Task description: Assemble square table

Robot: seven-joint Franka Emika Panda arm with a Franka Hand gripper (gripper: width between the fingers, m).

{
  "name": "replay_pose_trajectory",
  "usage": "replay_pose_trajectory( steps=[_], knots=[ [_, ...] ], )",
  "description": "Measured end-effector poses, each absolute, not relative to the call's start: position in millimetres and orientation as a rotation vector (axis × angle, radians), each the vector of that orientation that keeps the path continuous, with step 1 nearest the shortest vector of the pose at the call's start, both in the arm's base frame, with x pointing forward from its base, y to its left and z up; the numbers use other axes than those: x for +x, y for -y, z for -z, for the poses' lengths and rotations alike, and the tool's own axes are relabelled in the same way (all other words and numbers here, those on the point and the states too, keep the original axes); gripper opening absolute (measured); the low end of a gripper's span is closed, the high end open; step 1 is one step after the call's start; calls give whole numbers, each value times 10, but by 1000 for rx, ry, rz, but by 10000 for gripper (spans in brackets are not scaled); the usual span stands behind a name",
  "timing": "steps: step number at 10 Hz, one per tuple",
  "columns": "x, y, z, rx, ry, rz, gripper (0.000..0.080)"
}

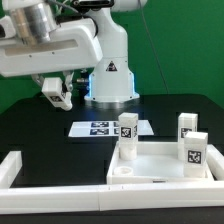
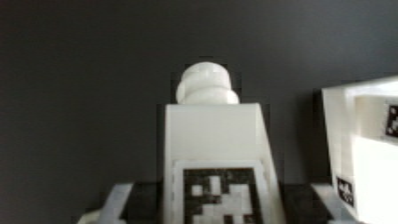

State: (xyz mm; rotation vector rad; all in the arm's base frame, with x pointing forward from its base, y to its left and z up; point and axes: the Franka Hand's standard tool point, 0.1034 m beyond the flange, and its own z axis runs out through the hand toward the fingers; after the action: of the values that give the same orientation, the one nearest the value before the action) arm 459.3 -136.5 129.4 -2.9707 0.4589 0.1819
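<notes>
Three tagged legs [image 1: 128, 127] upright in one tabletop [image 1: 160, 165] — another [image 2: 212, 150] in wrist view.

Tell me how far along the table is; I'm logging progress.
Three legs stand on the top; how tight, I cannot tell. The fingers hold the fourth leg away from the top. Left: seating it in the empty socket.

Three legs [image 1: 127, 138] on tabletop [image 1: 160, 170]

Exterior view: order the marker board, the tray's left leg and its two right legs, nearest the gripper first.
From the gripper and held leg:
1. Marker board, behind the tray.
2. Left leg, tray's side at the exterior view's left.
3. Right legs, opposite side; too close to call.
</notes>
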Motion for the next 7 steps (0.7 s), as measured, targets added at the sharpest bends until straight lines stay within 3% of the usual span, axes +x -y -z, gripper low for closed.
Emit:
replay_pose_trajectory(
  steps=[3, 7],
  knots=[
    [4685, 1415, -1292, -3049, -480, 124, 287],
    [5426, 930, -1606, -3073, -485, 661, 287]
  ],
)
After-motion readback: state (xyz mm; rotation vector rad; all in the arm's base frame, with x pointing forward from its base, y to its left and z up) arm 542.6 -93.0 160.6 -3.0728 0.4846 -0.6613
